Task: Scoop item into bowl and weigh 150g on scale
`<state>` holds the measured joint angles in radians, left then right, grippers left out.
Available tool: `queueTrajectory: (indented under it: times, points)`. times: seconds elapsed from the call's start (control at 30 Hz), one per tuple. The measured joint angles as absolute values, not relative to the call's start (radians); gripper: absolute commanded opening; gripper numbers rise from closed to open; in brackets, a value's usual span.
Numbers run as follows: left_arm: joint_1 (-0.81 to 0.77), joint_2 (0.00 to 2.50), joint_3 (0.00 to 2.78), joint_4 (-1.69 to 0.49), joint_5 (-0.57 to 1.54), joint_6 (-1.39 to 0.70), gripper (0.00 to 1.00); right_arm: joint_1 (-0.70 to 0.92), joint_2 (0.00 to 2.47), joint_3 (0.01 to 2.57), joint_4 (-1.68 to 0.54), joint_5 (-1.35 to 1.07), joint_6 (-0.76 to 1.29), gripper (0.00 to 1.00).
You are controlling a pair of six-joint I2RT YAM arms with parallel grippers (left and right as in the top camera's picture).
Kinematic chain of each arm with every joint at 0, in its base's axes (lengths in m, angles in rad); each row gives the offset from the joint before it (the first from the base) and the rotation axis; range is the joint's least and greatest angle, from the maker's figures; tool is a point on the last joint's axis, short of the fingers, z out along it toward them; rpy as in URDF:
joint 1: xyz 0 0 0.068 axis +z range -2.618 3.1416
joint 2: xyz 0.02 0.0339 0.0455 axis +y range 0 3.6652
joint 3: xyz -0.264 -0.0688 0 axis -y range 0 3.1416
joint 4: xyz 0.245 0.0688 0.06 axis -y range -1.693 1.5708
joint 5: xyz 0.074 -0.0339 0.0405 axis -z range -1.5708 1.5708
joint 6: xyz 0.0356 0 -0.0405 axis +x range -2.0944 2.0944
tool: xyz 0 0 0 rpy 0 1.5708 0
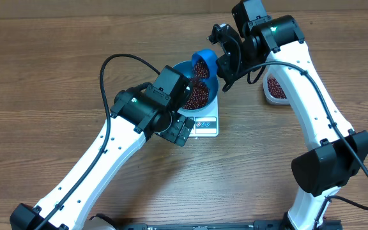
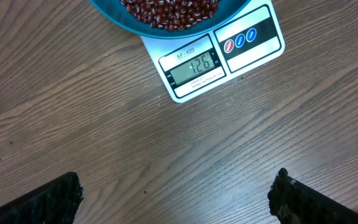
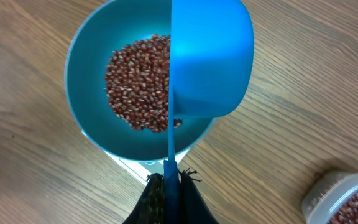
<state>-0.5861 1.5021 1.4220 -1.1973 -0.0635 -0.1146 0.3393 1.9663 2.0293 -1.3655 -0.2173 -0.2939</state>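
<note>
Status: the bowl [image 1: 211,97] sits on the scale [image 2: 253,37], near the middle of the table [image 1: 43,57], and holds a loose heap of beans [image 3: 138,81]. The scale's display [image 2: 194,65] reads 126. We judge the weighing well advanced but short of target: a small top-up is left, then a check of the reading.

We note the right gripper [image 3: 169,180] clamped on the thin handle of the blue scoop [image 3: 210,59]. The scoop hangs over the bowl's rim on the side toward the table's far edge, and in the overhead view it carries beans. That load lies straight ahead of the right fingers, above the heap.

We note the left gripper [image 2: 176,199] with jaws spread wide, holding nothing, over bare table on the near side of the scale.

The supply tub [image 1: 276,89] stands further toward the right edge.
</note>
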Motion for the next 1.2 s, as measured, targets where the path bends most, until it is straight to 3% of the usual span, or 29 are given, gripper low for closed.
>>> queueTrajectory:
  times: [1.2]
  points:
    - [-0.587,1.502,1.422,-1.197,-0.064,-0.115,0.99,0.329,1.966,2.029,-1.425,-0.345,-0.311,0.04]
